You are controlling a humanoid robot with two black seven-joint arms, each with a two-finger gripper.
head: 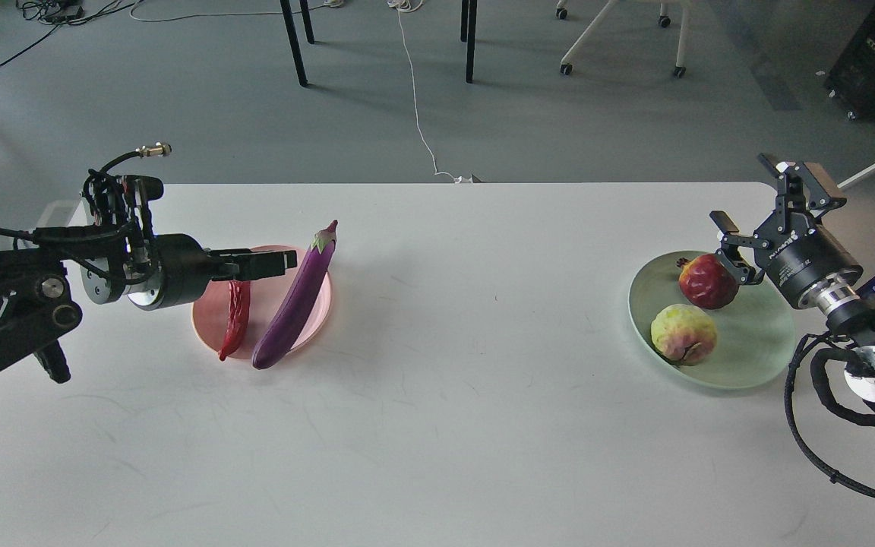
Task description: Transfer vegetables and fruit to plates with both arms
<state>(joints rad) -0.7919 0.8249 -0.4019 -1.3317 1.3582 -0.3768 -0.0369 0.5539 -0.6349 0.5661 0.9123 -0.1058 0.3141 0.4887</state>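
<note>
L gripper (274, 262) fingers closed, empty, above pale pink round plastic plate (316, 315); R gripper (756, 220) fingers wide open, empty. Retract both straight up, clear of plate.

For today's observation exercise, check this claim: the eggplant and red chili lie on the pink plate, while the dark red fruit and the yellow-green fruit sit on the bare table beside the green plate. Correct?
Not quite. The head view shows the dark red fruit and the yellow-green fruit sitting on the green plate, not beside it. The eggplant and red chili do lie on the pink plate.
</note>
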